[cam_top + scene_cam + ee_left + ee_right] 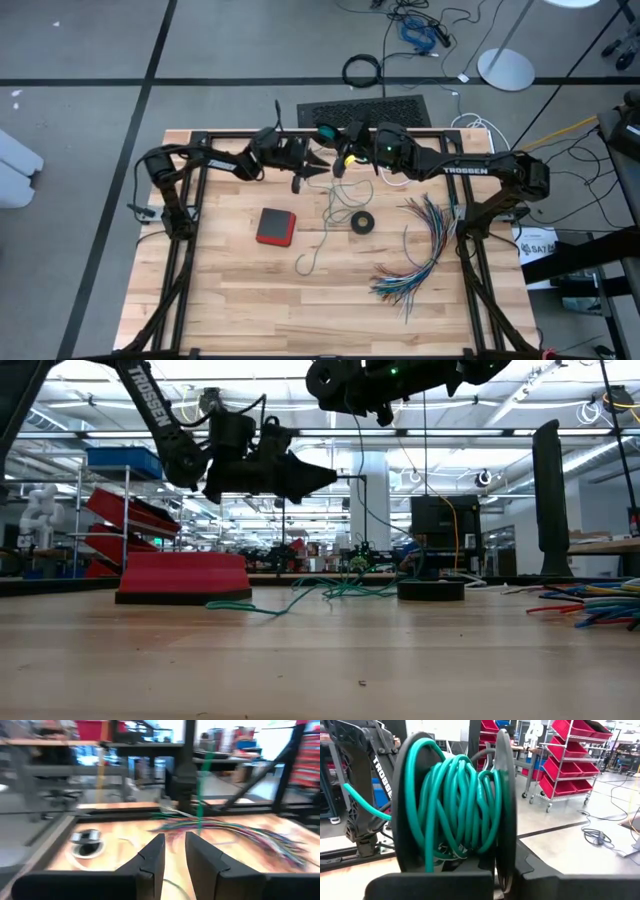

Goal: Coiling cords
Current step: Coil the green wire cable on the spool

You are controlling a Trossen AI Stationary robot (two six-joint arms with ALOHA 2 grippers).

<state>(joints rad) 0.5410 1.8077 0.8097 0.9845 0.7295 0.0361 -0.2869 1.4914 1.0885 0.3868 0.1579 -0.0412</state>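
Observation:
My right gripper (345,140) is held high over the table's far middle, shut on a black reel (455,805) wound with the teal cord. From the reel the teal cord (357,480) hangs down; its loose end lies in loops on the table (340,590). My left gripper (322,170) points level toward the hanging strand (200,785). It is narrowly open (175,845), with the strand just past its fingertips and nothing between them. A small round black-and-white piece (85,842) with a white loop lies on the table. My right gripper pinches one flange of the reel (505,845) at its rim between the two fingers, which point level. The reel stands on edge in front of the fingers, clear of the table. The wound teal cord lies beside the pinched flange and trails down from it.
A red box (275,226) lies left of the table's middle and a black ring (362,222) at its middle. A fanned bundle of multicoloured wires (420,250) covers the right part. The near half of the table is bare wood (300,320) apart from the wires.

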